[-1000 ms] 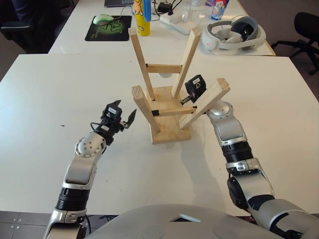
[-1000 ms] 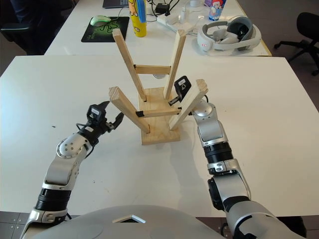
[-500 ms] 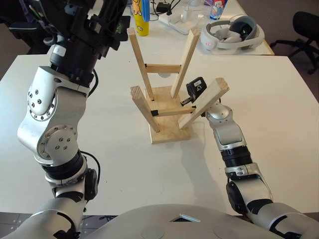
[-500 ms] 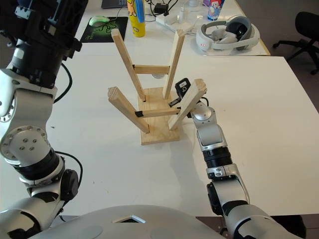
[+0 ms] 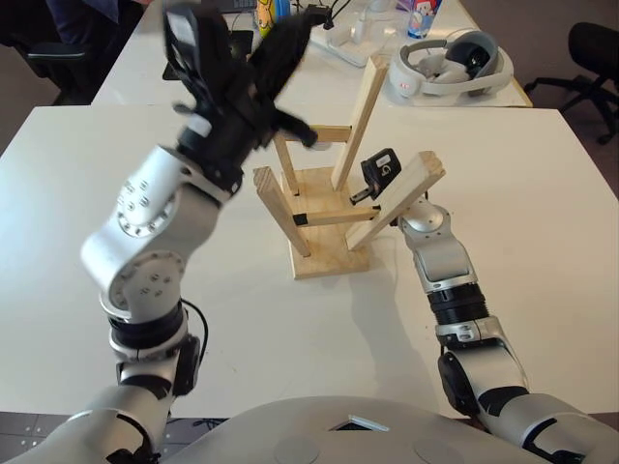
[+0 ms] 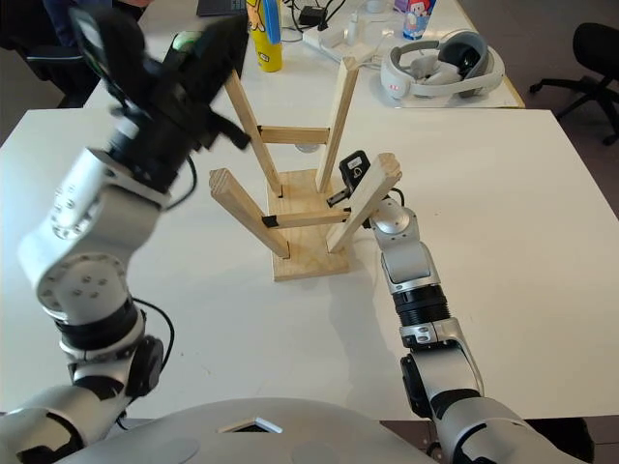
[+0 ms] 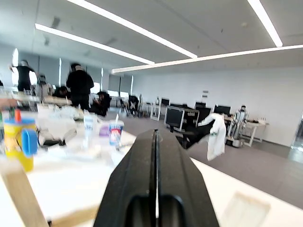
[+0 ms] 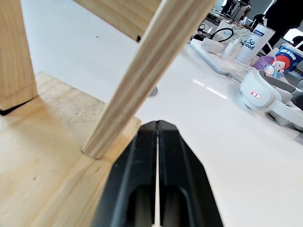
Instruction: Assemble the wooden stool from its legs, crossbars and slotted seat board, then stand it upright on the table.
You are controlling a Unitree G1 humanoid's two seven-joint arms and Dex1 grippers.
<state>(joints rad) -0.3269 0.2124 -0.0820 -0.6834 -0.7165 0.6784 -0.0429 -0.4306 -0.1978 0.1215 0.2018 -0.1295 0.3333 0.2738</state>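
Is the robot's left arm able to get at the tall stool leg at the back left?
Probably yes: the left gripper hangs raised right beside the upper end of the back left leg, with nothing between them. The right gripper sits across the stool, out of the way.

A white table [image 5: 542, 251] fills the middle and lower frame. A second white table [image 5: 131, 85] stands behind it along the top. Dark grey floor [image 5: 590, 121] shows at the upper right, with a black chair [image 5: 595, 43] in the upper right corner and another chair [image 5: 34, 56] in the upper left. The left wrist view shows an open office with strip lights [image 7: 118, 26] on a pale ceiling, a white far wall [image 7: 246, 90], and desks with monitors [image 7: 180, 116].
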